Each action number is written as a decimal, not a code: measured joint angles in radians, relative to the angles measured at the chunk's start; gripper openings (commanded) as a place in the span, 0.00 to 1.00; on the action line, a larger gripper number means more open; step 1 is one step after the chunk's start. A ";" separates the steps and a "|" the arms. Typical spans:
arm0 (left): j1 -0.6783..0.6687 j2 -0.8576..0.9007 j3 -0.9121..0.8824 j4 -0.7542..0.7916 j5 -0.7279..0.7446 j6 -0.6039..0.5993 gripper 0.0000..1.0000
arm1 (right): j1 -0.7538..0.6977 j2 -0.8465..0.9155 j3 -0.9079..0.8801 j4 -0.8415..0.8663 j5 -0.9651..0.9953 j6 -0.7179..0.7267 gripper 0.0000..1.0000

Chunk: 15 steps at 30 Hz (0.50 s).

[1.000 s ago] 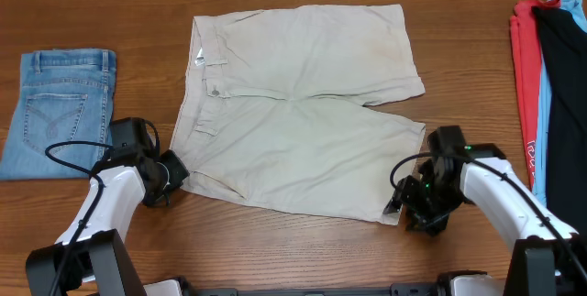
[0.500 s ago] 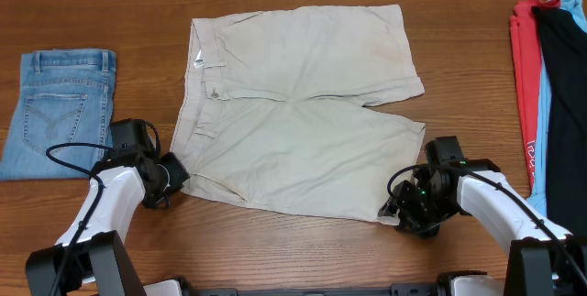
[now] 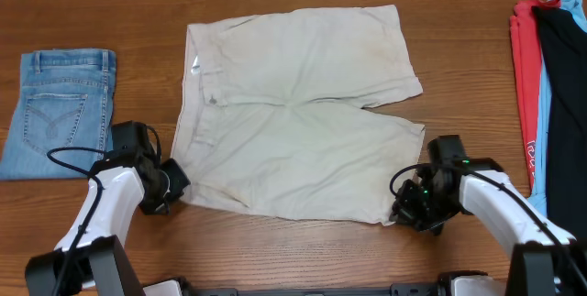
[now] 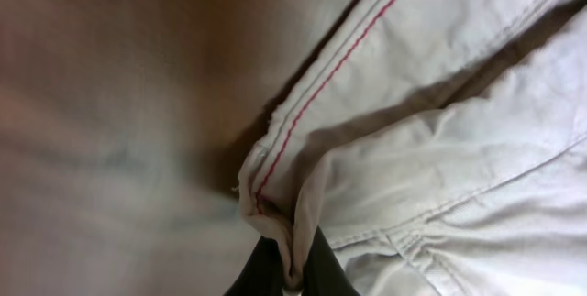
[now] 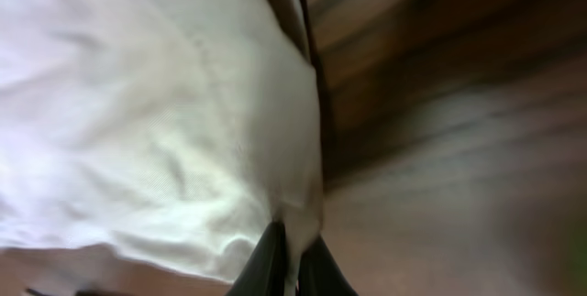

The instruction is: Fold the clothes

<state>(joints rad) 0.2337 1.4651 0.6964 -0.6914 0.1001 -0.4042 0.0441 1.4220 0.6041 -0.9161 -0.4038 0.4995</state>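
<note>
large pale beige cotton shorts (image 3: 293, 113) lay flat | left gripper (image 3: 174, 189) clamped onto their waistband corner | right gripper (image 3: 401, 212) clamped onto their hem corner

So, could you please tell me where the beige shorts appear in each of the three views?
Overhead: the beige shorts lie spread flat in the middle of the wooden table.
Left wrist: they fill the right side, with a corner pinched by the left gripper at bottom centre.
Right wrist: they fill the left side, with a corner pinched by the right gripper at bottom centre.
Shared landmark: brown wood bordering the fabric's edge.
</note>
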 measured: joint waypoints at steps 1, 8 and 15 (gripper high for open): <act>0.000 -0.010 0.000 -0.028 -0.001 0.006 0.04 | -0.013 -0.016 0.019 -0.034 0.009 -0.002 0.04; 0.000 -0.188 0.044 -0.189 0.006 0.035 0.04 | -0.117 -0.174 0.250 -0.224 0.061 -0.028 0.04; -0.003 -0.434 0.100 -0.346 0.067 0.040 0.04 | -0.217 -0.311 0.446 -0.423 0.063 -0.057 0.04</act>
<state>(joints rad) 0.2306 1.0309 0.7959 -1.0378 0.1669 -0.3637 -0.1730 1.1107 1.0496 -1.3388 -0.3405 0.4423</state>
